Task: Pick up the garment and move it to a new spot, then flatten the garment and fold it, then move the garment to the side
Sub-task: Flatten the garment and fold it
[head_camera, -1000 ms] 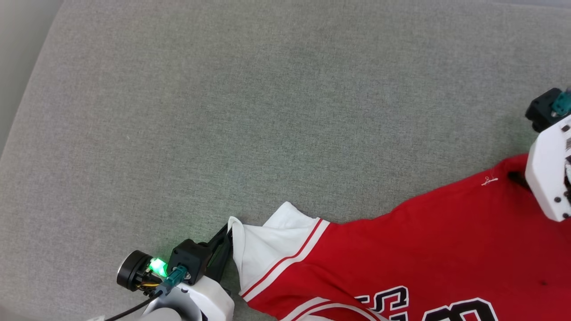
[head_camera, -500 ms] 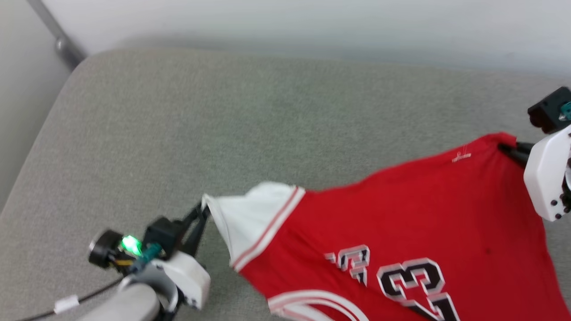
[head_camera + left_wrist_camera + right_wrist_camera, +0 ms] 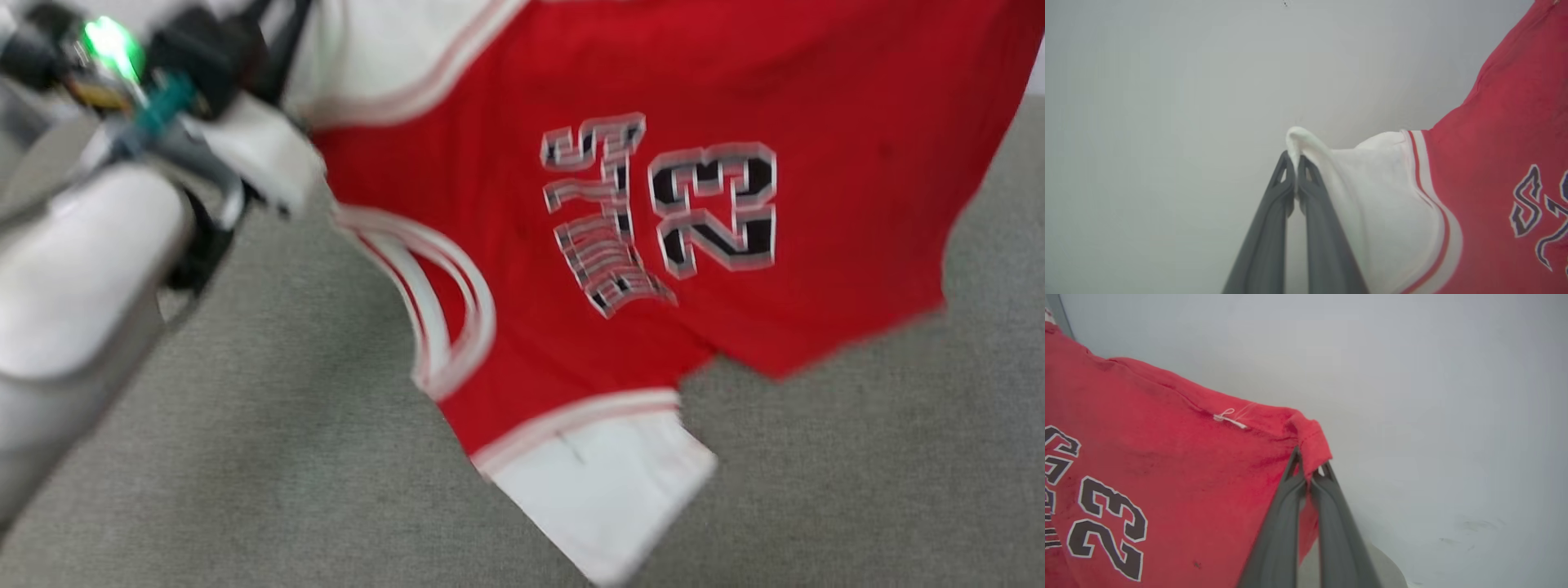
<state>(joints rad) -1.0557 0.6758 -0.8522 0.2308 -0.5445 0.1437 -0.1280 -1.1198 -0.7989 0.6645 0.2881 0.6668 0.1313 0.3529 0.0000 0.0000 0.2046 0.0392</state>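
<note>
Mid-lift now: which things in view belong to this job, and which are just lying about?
Job:
- garment, lifted
- left gripper, shut on its white sleeve
- right gripper, shut on its red corner

Not part of it:
- grey cushion beneath
- pale wall behind

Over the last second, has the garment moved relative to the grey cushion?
Yes. The garment has been lifted upward from lying on the grey cushion and now hangs; the camera tilted too.
</note>
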